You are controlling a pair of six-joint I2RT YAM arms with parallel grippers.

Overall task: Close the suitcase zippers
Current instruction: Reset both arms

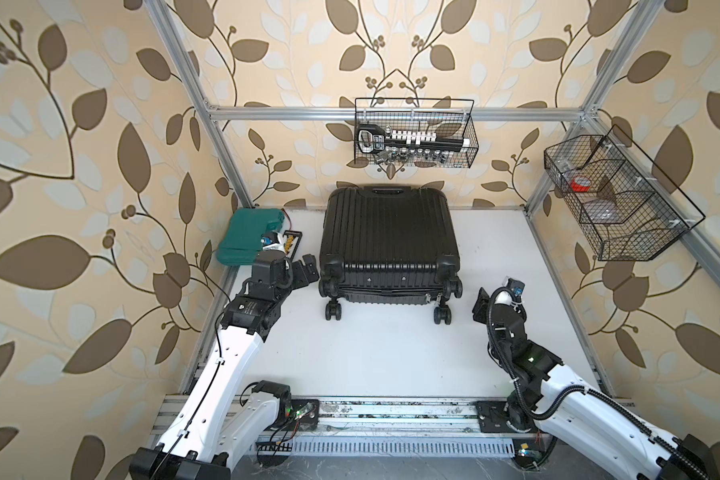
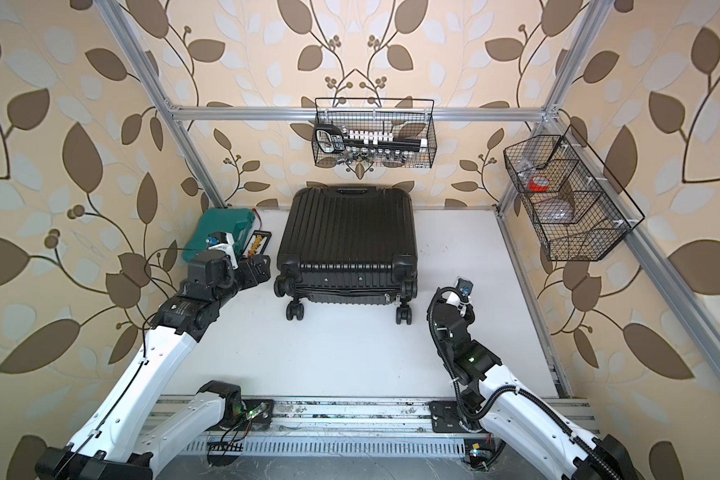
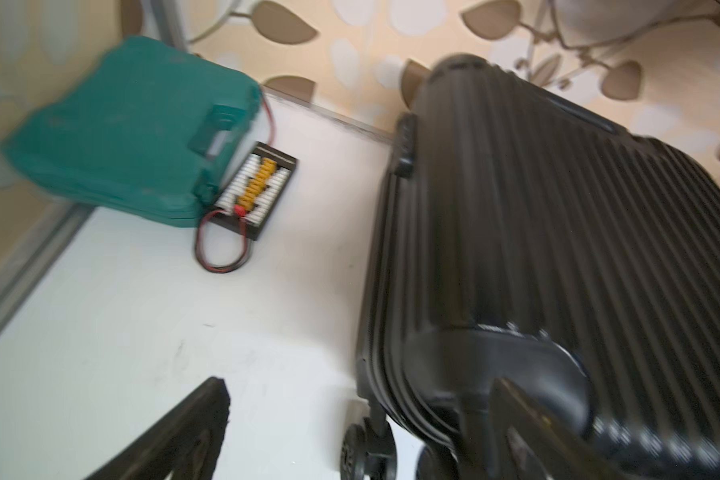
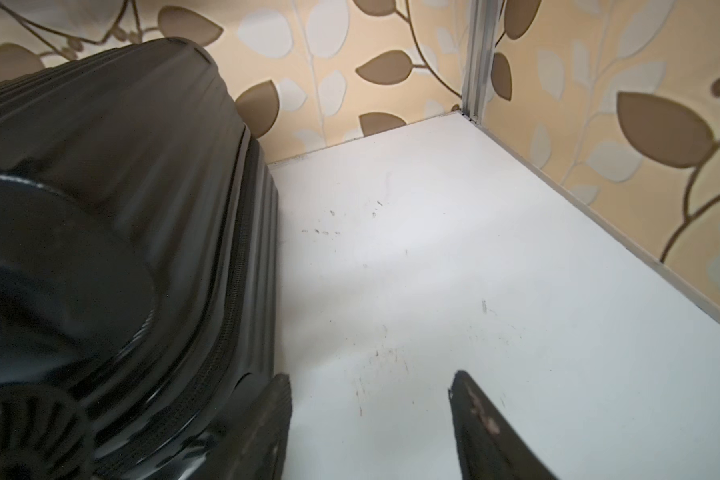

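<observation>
Both grippers spread, holding nothing. Suitcase [image 1: 389,237] lies flat at back-middle of table [image 1: 391,357], wheels toward robot. Left gripper [image 1: 305,269] sits just beside its near-left corner. Left wrist view is blurred: one finger [image 3: 533,432] overlaps wheel housing, contact unclear. Right gripper [image 4: 371,386] near suitcase's right side, bare table between fingers. Zipper track [image 4: 235,299] visible along side seam. Pull tabs [image 1: 433,297] tiny, silvery, by near-right wheel [image 1: 442,316], hard to make out. Far seam hidden. Teal case [image 1: 248,237] back left.
</observation>
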